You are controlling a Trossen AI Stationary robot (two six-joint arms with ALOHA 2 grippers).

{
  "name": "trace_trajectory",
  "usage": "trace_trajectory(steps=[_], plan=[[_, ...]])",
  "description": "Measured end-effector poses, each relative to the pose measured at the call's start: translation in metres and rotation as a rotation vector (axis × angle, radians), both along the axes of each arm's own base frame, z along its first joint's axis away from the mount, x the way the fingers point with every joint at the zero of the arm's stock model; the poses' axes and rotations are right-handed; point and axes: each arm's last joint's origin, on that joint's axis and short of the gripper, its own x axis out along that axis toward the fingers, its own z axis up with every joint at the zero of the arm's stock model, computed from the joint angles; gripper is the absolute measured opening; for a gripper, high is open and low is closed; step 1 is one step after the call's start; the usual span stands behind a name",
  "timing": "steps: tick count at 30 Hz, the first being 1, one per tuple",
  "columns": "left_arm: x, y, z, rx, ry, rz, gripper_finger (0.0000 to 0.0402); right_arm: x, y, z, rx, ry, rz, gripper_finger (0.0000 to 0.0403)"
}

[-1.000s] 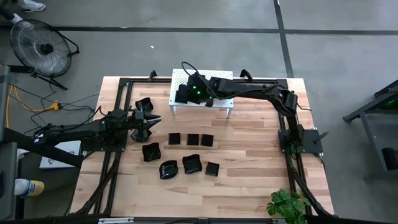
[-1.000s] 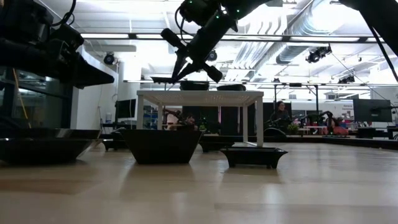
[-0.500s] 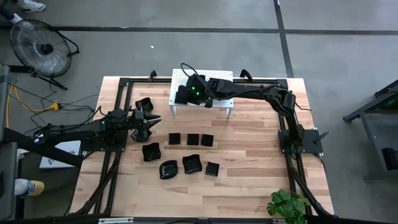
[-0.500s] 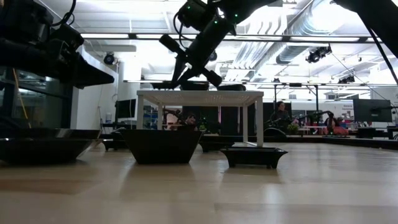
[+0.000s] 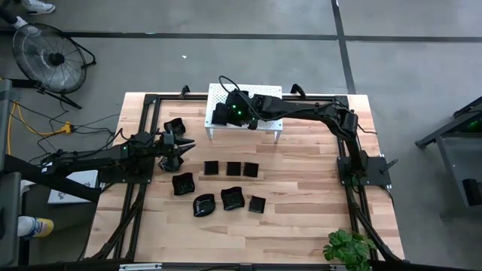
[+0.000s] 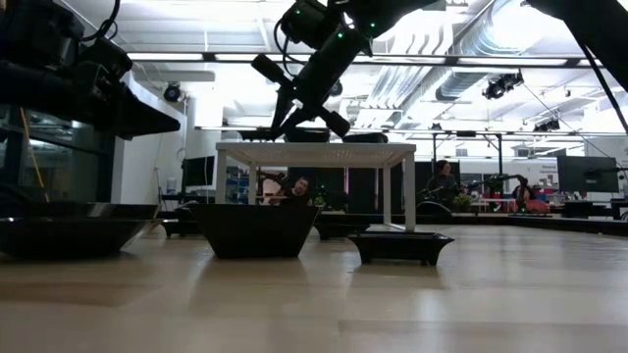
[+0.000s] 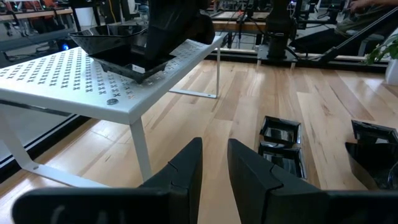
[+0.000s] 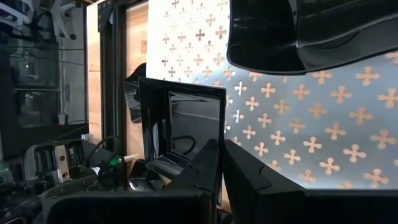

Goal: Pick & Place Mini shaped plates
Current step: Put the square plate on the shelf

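Observation:
The white perforated stand (image 5: pixel 265 125) is at the table's far middle. My right gripper (image 5: pixel 224 113) reaches over the stand's left part, shut on a flat square black plate (image 8: pixel 180 121) that hovers at the stand's top (image 6: pixel 257 131). Another black plate (image 8: pixel 292 31) rests on the stand beside it. Several more mini plates lie on the wood: three squares in a row (image 5: pixel 233 169), a fourth square (image 5: pixel 257 203), and wavy ones (image 5: pixel 183 183) (image 5: pixel 232 199). My left gripper (image 5: pixel 183 146) waits at the table's left, slightly open, holding nothing. My right gripper pinches the square plate's rim (image 8: pixel 208 148) between its two fingers, at one edge. The fingers slant down from the table's right side. The plate stays about level at the stand's top (image 7: pixel 134 64); whether it touches the stand I cannot tell.
One wavy plate (image 5: pixel 175 126) lies far left, close to my left gripper. A black frame (image 5: pixel 143 120) borders the table. A potted plant (image 5: pixel 348 247) stands at the near right edge. Bare wood lies right of the plates.

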Motion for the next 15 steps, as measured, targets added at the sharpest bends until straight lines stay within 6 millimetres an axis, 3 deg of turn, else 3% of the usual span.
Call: trace_trajectory(steps=[15], plan=[[0.0,0.0,0.0,0.0,0.0,0.0,0.0073,-0.0002,-0.0009,0.0002,-0.021,0.005,-0.021,0.0017]])
